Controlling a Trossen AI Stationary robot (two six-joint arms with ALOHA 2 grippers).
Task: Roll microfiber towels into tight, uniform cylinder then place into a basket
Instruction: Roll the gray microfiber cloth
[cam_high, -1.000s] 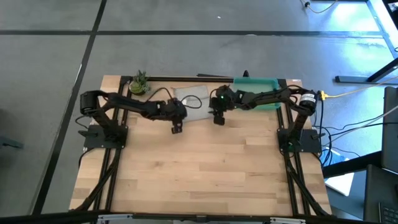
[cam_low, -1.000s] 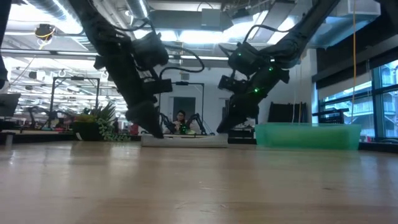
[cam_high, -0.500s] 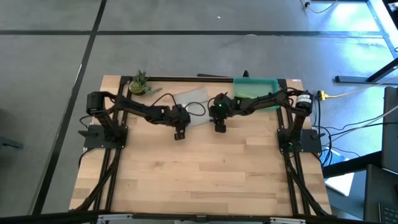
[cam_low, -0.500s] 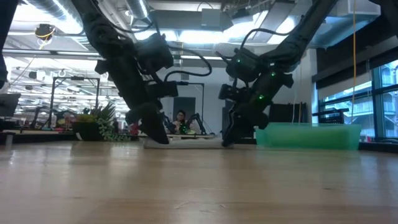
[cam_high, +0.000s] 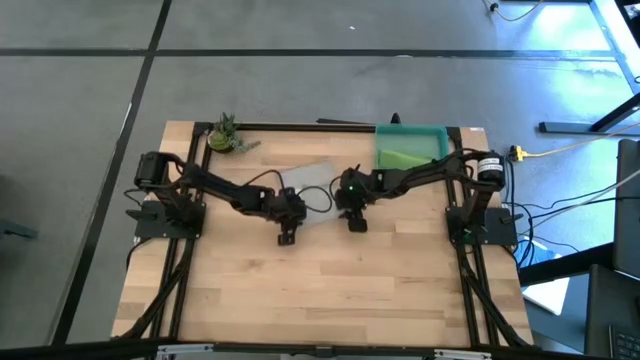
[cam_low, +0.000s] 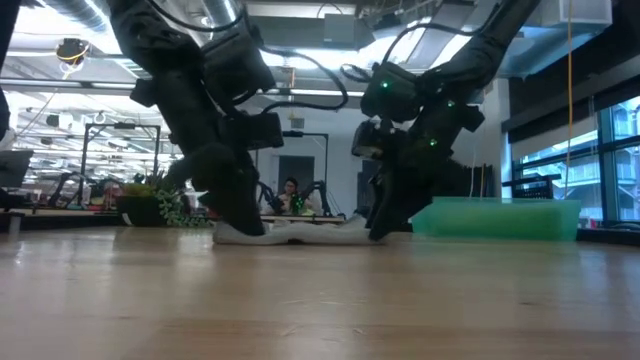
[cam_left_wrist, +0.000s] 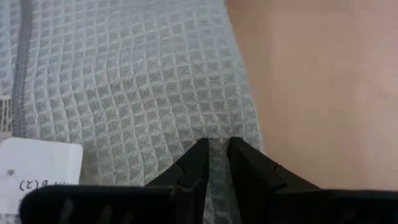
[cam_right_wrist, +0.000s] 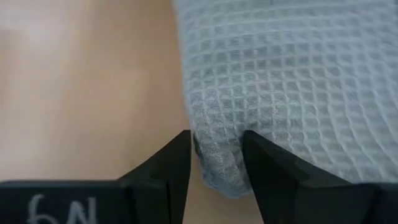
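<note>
One towel (cam_high: 312, 178) lies near the table's (cam_high: 330, 270) far edge, centre; the basket (cam_high: 411, 147), holding another towel (cam_high: 408, 157), sits at the far right corner.

Overhead, table-level and two close wrist views, all sharing the grey towel (cam_high: 312, 180).

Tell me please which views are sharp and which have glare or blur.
Left wrist view: grey towel weave is sharp. Right wrist view: the wood beside the towel is blurred and washed out. Low view: bright ceiling lights glare behind dark arms. High view: evenly lit table.
</note>
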